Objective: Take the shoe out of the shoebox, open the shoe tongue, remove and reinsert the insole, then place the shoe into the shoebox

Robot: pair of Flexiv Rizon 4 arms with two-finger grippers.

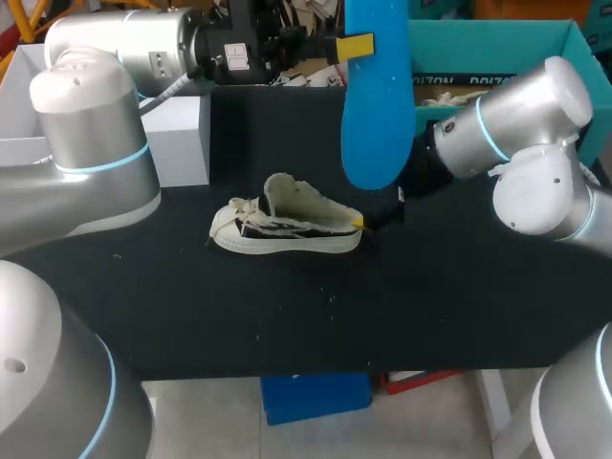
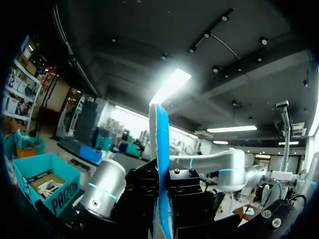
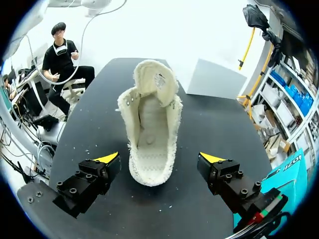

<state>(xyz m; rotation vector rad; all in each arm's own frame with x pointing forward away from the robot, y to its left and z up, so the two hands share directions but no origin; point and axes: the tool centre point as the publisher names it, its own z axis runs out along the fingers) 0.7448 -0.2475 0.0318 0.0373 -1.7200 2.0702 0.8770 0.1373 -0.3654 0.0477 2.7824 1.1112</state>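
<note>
Light, bendy insole is being clamped by left tool high over desk. Right tool is being held apart around the heel of soft shoe, likely the firmest grip.

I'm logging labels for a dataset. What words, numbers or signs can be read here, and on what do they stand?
Shoebox: light lettering on a dark band, reading "POIZON", also in large dark letters on the box side.
White stickers on the left arm: too small to read.
Shoe and insole: no print seen.
</note>
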